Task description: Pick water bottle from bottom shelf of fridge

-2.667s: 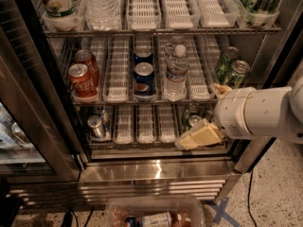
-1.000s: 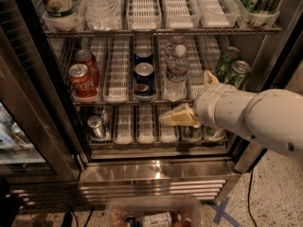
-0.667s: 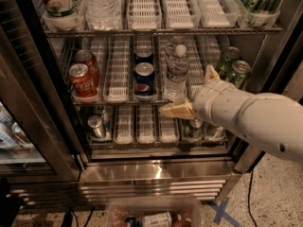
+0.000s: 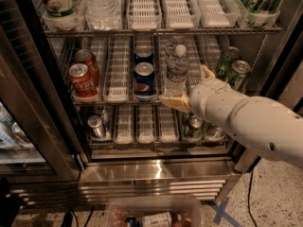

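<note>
The small clear ribbed plastic water bottle (image 4: 177, 66) with a white cap stands upright in a white slotted lane of the steel wire middle shelf (image 4: 116, 77) of the stainless steel glass-door fridge (image 4: 151, 171). It is between the blue Pepsi cans (image 4: 144, 75) and the green cans (image 4: 234, 69). The end effector (image 4: 183, 84) is at the bottle with its fingers spread apart, gripping nothing: one cream finger lies low across the bottle's front, the other rises just to its right
</note>
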Motion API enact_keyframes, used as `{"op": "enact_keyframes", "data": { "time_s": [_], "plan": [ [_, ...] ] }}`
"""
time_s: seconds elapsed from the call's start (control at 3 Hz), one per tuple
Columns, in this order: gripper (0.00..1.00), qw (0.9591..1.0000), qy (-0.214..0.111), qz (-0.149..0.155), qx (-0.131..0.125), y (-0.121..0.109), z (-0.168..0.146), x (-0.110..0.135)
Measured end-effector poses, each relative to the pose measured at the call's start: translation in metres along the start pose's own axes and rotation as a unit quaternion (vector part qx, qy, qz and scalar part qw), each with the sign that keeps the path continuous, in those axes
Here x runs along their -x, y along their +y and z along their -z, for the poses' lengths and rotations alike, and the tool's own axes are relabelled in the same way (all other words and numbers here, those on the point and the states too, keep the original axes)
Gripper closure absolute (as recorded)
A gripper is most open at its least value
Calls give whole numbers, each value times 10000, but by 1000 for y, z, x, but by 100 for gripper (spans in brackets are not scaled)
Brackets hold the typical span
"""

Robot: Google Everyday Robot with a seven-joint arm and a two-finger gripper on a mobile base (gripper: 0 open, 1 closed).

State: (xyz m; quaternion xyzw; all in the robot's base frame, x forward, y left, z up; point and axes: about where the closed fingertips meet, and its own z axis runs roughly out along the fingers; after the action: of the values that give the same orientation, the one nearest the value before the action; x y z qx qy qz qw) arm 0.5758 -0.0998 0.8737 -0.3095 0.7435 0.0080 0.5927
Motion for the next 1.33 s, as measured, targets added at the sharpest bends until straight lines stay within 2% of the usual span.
{"op": "enact_keyframes", "data": {
  "time_s": [0.67, 1.33],
  "plan": [
    [18, 9989, -357, -273, -164, -1, -8, -2],
    [28, 9959, -570, -632, -318, -5, -14, -14]
  ]
}}
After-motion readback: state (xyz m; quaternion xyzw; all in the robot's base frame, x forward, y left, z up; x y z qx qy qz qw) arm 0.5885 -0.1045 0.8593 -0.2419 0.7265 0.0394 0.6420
